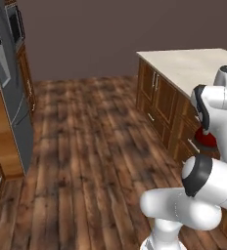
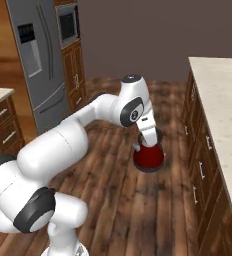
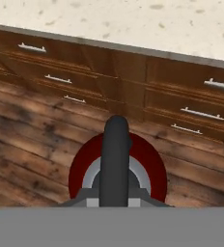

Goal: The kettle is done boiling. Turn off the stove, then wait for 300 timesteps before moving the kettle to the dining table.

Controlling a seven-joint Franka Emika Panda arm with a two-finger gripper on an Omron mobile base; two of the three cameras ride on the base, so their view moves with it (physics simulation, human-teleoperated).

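The red kettle hangs above the wooden floor, its dark arched handle running up the middle of the hand view over the red dome. My gripper is shut on that handle from above. In the left base view the kettle peeks out behind my forearm, beside the cabinet fronts. The dining table with its beige speckled top stands just to the right of the kettle and lower than it. The stove is out of view.
Brown drawer fronts with metal handles line the table's side close to the kettle. A grey refrigerator and a built-in oven stand at the far left. A low cabinet is at the left edge. Open wood floor lies between.
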